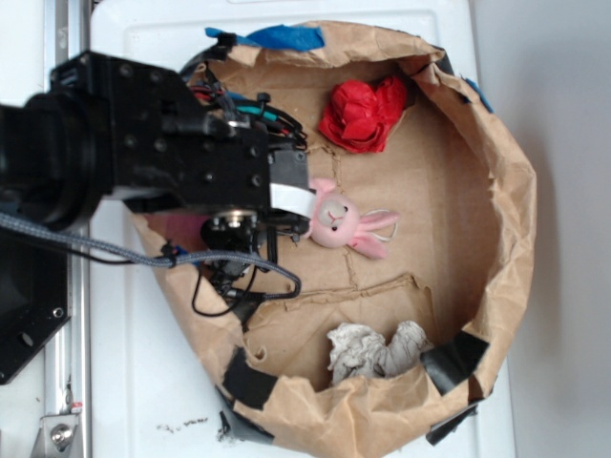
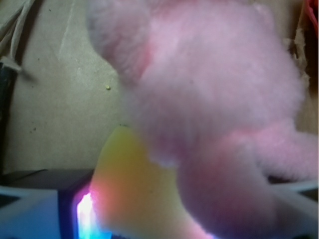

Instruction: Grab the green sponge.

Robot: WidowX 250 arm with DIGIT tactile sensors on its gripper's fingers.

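The gripper [image 1: 286, 205] hangs low at the left side of the brown paper basin [image 1: 506, 191], its jaws partly open, though I cannot tell whether they are closing. In the wrist view the green sponge [image 2: 132, 189] lies right at the gripper, touching the pink plush bunny [image 2: 209, 99]. Farther off in the basin, the red cloth wad [image 1: 363, 114] lies toward the top edge and a grey-white crumpled rag [image 1: 377, 350] toward the bottom edge.
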